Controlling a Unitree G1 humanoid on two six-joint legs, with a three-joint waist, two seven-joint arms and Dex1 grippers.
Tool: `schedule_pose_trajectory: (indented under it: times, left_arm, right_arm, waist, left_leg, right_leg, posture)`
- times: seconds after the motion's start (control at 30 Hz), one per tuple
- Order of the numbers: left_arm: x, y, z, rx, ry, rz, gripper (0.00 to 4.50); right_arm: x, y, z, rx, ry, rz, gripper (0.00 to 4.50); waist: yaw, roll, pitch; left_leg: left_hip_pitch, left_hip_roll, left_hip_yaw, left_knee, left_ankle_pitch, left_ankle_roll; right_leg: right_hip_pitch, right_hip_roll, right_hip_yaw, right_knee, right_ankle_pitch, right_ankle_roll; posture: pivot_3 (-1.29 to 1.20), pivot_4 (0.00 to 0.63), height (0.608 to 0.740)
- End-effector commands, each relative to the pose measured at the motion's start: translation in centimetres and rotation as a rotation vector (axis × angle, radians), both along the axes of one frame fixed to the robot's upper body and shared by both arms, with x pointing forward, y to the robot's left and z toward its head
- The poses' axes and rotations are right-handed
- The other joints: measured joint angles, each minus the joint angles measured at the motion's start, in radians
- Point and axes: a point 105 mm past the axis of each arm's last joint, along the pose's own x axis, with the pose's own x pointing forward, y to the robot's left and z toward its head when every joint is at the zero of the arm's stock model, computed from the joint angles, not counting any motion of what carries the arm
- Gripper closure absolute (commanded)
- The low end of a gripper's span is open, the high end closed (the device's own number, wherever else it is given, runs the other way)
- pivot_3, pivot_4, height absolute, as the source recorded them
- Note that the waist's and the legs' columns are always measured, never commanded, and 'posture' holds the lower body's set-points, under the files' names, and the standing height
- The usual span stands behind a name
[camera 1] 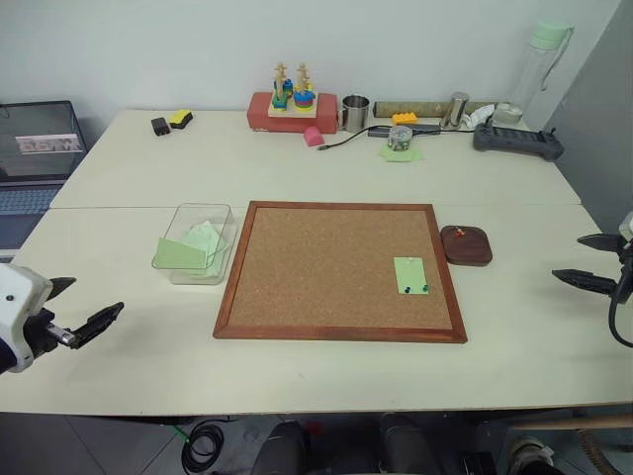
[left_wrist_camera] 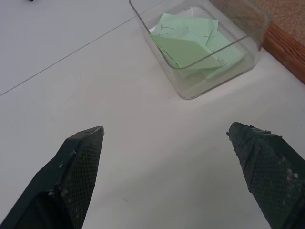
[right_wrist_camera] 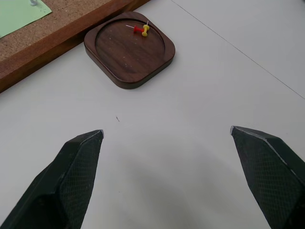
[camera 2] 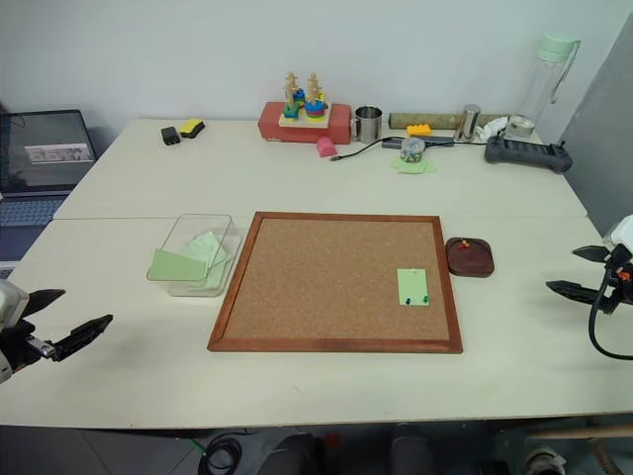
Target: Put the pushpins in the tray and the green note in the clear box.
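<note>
A pale green note (camera 1: 410,274) lies on the cork board's near right corner, held by two dark pushpins (camera 1: 406,290) along its lower edge. The dark wooden tray (camera 1: 466,247) sits just right of the board; in the right wrist view the tray (right_wrist_camera: 126,55) holds a red and a yellow pin (right_wrist_camera: 141,30). The clear box (camera 1: 229,214) stands left of the board with several green notes inside. My left gripper (camera 1: 97,295) hovers open near the table's front left, short of the box (left_wrist_camera: 190,90). My right gripper (camera 1: 567,256) is open at the right edge, apart from the tray.
The wood-framed cork board (camera 1: 336,267) fills the table's middle. Along the back stand a red block with a stacking toy (camera 1: 292,104), a metal cup (camera 1: 355,113), a cable, a black controller (camera 1: 517,142) and a bottle (camera 1: 539,69). A laptop (camera 1: 35,158) sits at the far left.
</note>
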Motion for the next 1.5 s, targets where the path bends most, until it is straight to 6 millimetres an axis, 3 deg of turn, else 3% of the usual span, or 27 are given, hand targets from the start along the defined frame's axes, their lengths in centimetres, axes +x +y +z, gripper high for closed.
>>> schedule_pose_trajectory:
  times: [0.03,0.93,1.5]
  left_arm:
    - [-0.1,0.1,0.9,0.021,-0.014,-0.022,0.06]
    - [1.2,-0.4,1.7,0.011,-0.078,-0.077,0.06]
    - [4.7,-6.8,3.7,-0.012,-0.047,-0.386,0.06]
  right_arm:
    - [-0.1,-0.3,1.6,-0.019,-0.051,0.006,0.00]
    - [0.1,0.5,1.2,-0.007,-0.038,0.026,0.00]
    - [-1.0,2.3,0.9,-0.004,0.002,0.101,0.00]
  waist:
    - [0.000,0.000,0.000]
    - [0.000,0.000,0.000]
    - [0.001,0.000,0.000]
  left_leg:
    - [0.000,0.000,0.000,0.000,0.000,0.000]
    - [0.000,0.000,0.000,0.000,0.000,0.000]
    - [-0.001,0.000,-0.001,0.000,0.000,0.000]
  right_leg:
    - [0.000,0.000,0.000,0.000,0.000,0.000]
    - [0.000,0.000,0.000,0.000,0.000,0.000]
    - [0.000,0.001,-0.002,0.001,0.000,0.000]
  posture:
    - [0.00,0.150,0.740]
    - [0.00,0.150,0.740]
    - [0.00,0.150,0.740]
